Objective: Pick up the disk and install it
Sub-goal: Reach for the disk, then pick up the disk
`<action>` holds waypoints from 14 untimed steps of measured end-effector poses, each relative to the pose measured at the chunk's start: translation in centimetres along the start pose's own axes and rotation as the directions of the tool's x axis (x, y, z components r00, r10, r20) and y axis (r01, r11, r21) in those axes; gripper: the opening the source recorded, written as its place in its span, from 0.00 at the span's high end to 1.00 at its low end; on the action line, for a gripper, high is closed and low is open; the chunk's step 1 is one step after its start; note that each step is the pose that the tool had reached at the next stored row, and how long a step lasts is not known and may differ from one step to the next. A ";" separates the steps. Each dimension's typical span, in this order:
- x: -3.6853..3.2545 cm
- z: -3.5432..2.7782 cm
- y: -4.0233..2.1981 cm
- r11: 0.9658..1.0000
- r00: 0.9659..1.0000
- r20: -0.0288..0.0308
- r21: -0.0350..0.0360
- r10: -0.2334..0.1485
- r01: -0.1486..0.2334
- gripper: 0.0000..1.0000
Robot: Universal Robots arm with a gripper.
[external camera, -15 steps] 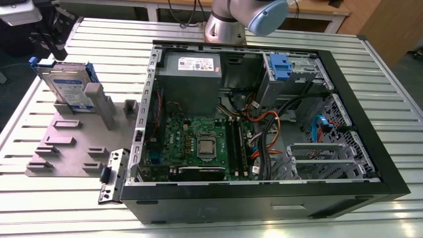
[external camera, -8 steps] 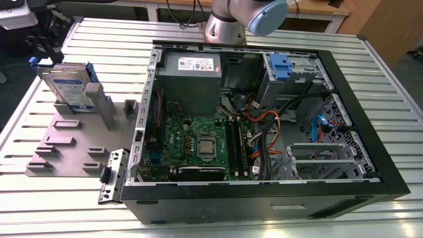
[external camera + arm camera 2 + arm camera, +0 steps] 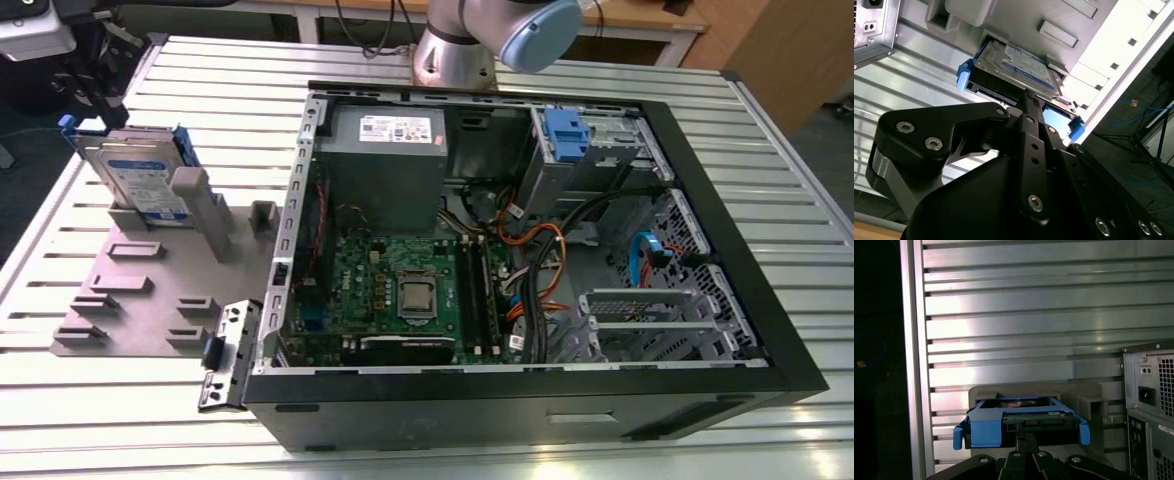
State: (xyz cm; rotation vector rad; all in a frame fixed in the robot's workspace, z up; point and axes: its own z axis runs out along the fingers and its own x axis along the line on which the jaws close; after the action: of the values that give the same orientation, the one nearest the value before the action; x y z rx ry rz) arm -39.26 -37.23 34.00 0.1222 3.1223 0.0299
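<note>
Early days on this one. The disk (image 3: 134,175) stands on edge in a holder at the far corner of the grey fixture plate (image 3: 147,300), which lies on the slatted table (image 3: 134,440) along its edge on the exterior view's left. The plate sits just beside the open computer case (image 3: 507,410) and outside it.

Both wrist views put the gripper (image 3: 1022,436) right at the disk (image 3: 1044,422). In the second wrist view the gripper's tip (image 3: 1026,95) meets the disk's near edge (image 3: 1014,62), between the two blue corners of its carrier. The tool is together, but whether it is clamped on that edge, I cannot tell from these angles.

So where does the work stand? My read is that the approach is made and nothing more. The disk is not lifted, as it is still seated in its holder on the plate. Nothing of the install shows either, with the disk well apart from the blue-latched drive cage (image 3: 594,150) in the far corner of the case. Pick-up, carry and fitting all look to be left.

Now the count:
- One disk, in one blue carrier.
- One gripper on one arm.
- One fixture plate, with several empty holders.
- One open case.
- One power-supply box (image 3: 387,150) inside it, at its far side.
- One motherboard (image 3: 400,280) on its floor.
- One blue-latched cage.
</note>
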 end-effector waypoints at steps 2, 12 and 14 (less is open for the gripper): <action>0.00 0.00 0.00 1.000 1.000 0.000 0.000 0.000 0.000 0.89; 0.00 0.00 0.00 1.000 1.000 0.000 0.001 0.000 0.000 0.89; 0.00 0.00 0.00 1.000 1.000 0.000 0.001 0.000 0.000 0.89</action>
State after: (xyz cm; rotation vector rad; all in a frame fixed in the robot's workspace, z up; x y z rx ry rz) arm -39.26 -37.23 34.00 0.1218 3.1222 0.0282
